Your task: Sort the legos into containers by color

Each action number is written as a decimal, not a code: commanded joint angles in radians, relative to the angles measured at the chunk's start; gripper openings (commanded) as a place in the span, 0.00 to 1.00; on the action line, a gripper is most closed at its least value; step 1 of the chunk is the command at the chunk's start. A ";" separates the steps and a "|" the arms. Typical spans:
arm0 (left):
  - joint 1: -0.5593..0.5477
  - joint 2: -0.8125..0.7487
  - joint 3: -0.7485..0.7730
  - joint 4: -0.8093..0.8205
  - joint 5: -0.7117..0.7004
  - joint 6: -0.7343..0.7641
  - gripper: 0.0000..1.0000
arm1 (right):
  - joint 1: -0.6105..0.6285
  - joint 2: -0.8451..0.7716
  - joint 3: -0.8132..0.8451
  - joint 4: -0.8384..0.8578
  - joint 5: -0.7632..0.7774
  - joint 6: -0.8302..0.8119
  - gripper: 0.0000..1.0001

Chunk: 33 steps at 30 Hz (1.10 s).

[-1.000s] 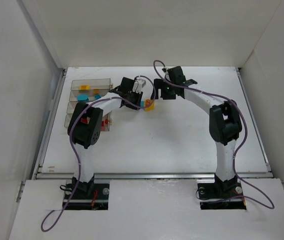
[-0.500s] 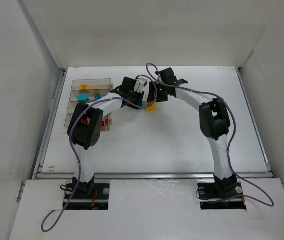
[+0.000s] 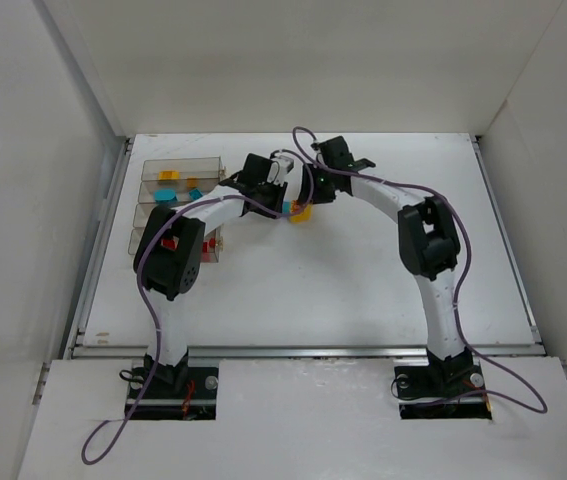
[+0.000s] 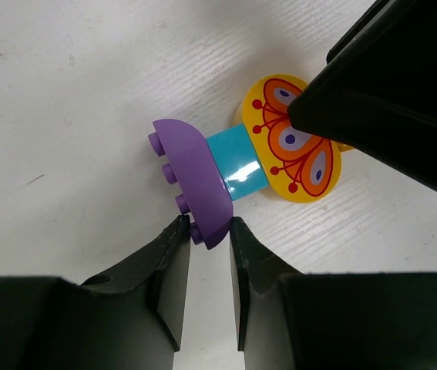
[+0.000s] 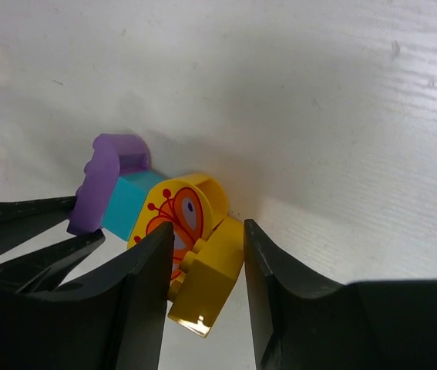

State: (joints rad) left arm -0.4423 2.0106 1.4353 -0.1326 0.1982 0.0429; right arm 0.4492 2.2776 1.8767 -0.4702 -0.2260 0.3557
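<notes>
Top view: a white tabletop with walls around it. The clear containers sit as one block at the far left and hold a few red, yellow-orange and cyan legos. The left arm and the right arm both reach toward the middle of the far side. They meet over a small cluster of legos on the tabletop, just right of the containers and apart from them.

Left wrist view: the cluster is a row of joined pieces lying on its side. A curved purple brick joins a cyan brick, which joins a yellow disc printed with a red butterfly-like pattern. The left gripper is closed to a narrow gap, pinching the lower corner of the purple brick. The dark body of the other gripper covers part of the disc.

Right wrist view: the right gripper is partly closed around a yellow brick fixed behind the disc. The brick fills the gap and both fingers touch it. The purple and cyan pieces lie beyond, to the left.
</notes>
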 commanded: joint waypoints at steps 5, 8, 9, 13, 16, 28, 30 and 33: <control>0.028 -0.072 -0.004 -0.031 -0.028 0.006 0.00 | -0.058 -0.112 -0.106 -0.001 0.034 0.005 0.00; 0.037 -0.072 -0.004 -0.032 -0.028 0.006 0.00 | -0.058 -0.139 -0.142 0.008 0.085 -0.018 0.00; 0.037 -0.072 -0.004 -0.042 -0.028 0.017 0.00 | -0.058 -0.153 -0.142 0.008 0.099 -0.027 0.00; 0.037 -0.081 -0.004 -0.053 0.003 0.035 0.00 | -0.058 -0.185 -0.160 0.037 0.082 -0.038 0.00; 0.037 -0.081 -0.013 -0.053 0.012 0.045 0.00 | -0.058 -0.208 -0.171 0.059 0.060 -0.038 0.00; 0.037 -0.090 -0.024 -0.093 0.012 0.109 0.52 | -0.087 -0.322 -0.191 -0.129 0.034 -0.198 0.69; 0.037 -0.101 -0.024 -0.102 0.012 0.121 0.58 | -0.115 -0.386 -0.243 -0.165 0.043 -0.157 0.77; 0.037 -0.121 -0.024 -0.102 0.012 0.147 0.61 | -0.167 -0.486 -0.379 -0.127 0.073 -0.098 1.00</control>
State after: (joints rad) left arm -0.4042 1.9888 1.4193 -0.2256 0.2001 0.1463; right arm 0.3386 1.9034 1.5784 -0.5709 -0.1864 0.2203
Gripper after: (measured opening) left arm 0.605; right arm 0.971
